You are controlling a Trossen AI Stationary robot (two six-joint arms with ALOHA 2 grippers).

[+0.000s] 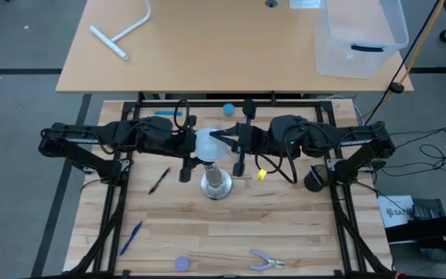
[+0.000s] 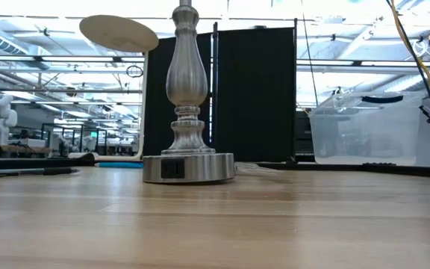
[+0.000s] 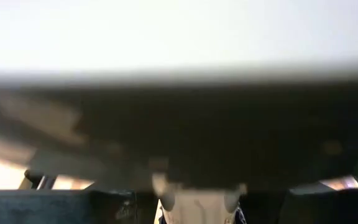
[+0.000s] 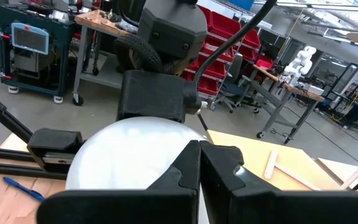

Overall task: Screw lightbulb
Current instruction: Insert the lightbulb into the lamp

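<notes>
The white frosted lightbulb (image 1: 207,142) is held in the air above the middle of the table, just on the far side of the silver lamp stand (image 1: 215,184). It also fills the lower middle of the right wrist view (image 4: 129,155). The stand rests on its round base (image 2: 188,167), and its top is cut off in the low view. My left gripper (image 1: 192,146) comes from the table's left and is shut on the bulb's globe. My right gripper (image 1: 233,142) comes from the right, fingers shut, with its tips at the globe. The bulb's neck is hidden. My left gripper holds the bulb's round globe (image 4: 89,152) between its two fingers, one on each side, coming level from the table's left. The bulb is lifted clear of the table. My right gripper has its shut fingertips (image 4: 194,163) at the globe's right side; I cannot tell whether they touch it.
On the table lie a small blue ball (image 1: 228,108), a black pen (image 1: 159,180), a blue pen (image 1: 131,236), a small yellow piece (image 1: 261,175), pliers (image 1: 267,261) and a purple disc (image 1: 182,263). A black mesh cup (image 1: 314,180) stands at the right. A clear bin (image 1: 362,35) sits on the far table.
</notes>
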